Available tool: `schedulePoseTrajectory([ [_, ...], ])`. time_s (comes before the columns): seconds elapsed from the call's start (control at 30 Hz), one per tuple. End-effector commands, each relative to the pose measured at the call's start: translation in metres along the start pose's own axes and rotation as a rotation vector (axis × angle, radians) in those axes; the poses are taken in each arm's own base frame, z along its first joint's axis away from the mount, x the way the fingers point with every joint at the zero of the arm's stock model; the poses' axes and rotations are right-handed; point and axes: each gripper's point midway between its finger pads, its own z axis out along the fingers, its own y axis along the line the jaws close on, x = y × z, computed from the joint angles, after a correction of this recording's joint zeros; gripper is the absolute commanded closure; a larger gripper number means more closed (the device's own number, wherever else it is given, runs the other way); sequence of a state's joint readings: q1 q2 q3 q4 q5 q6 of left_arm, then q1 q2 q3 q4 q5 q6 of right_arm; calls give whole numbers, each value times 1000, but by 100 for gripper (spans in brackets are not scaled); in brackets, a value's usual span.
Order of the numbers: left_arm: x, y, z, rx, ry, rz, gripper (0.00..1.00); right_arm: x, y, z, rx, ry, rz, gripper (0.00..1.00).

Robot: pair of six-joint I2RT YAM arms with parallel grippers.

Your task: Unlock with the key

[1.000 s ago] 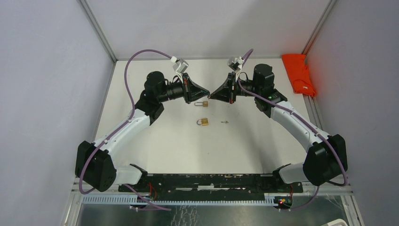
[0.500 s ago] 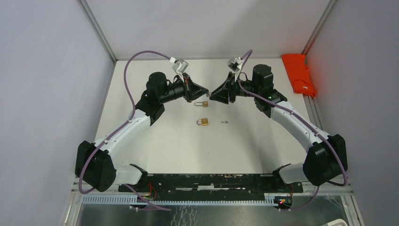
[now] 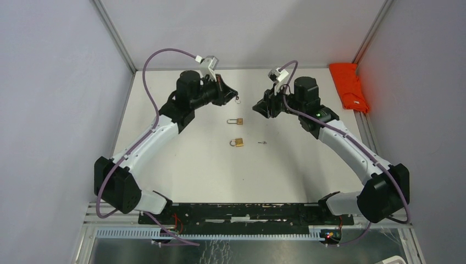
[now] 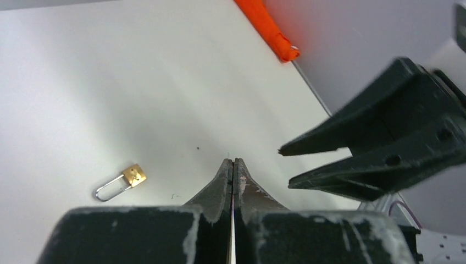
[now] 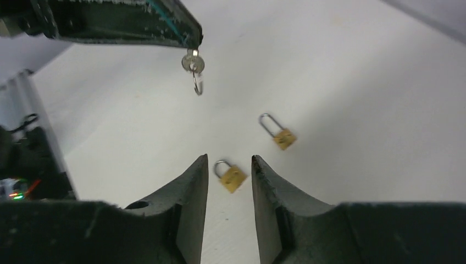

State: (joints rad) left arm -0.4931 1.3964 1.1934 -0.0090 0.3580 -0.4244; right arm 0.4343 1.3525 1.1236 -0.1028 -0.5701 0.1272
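My left gripper (image 3: 234,96) is raised over the back of the table, shut on a small silver key (image 5: 192,62) that hangs from its fingertips (image 5: 189,34) with a ring below it. In its own wrist view the left gripper (image 4: 233,161) shows its jaws pressed together. To its right, my right gripper (image 3: 256,108) is open and holds nothing, as the right gripper (image 5: 229,160) shows in its own view. Two brass padlocks lie on the table between them. The long-shackled padlock (image 3: 235,121) is farther back and the shorter padlock (image 3: 238,142) nearer.
A second small key (image 3: 262,142) lies on the table right of the nearer padlock. An orange cloth (image 3: 348,86) rests on the back right rail. Grey walls close in the left, right and back sides.
The two grippers met tip to tip above the far padlock. The right gripper has opened and drawn back right. The left gripper has moved away to the back left with the key.
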Motion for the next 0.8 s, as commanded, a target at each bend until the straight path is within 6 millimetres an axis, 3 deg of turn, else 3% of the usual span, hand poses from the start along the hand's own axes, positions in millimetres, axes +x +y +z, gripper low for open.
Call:
schedulePoseTrajectory([
  [0.0, -14, 24, 5, -184, 20, -75, 98, -23, -14, -7, 193, -56, -153, 62],
  [0.2, -10, 48, 10, -376, 96, -204, 98, -23, -12, 5, 367, -62, -303, 74],
  [0.4, -5, 44, 16, -412, 190, -317, 98, -25, -10, 15, 480, -109, -397, 82],
  [0.6, 2, 36, 14, -400, 221, -393, 98, -25, -3, 36, 461, -158, -406, 84],
  [0.77, 8, 35, 14, -389, 238, -410, 98, -29, 17, 52, 372, -202, -402, 81],
])
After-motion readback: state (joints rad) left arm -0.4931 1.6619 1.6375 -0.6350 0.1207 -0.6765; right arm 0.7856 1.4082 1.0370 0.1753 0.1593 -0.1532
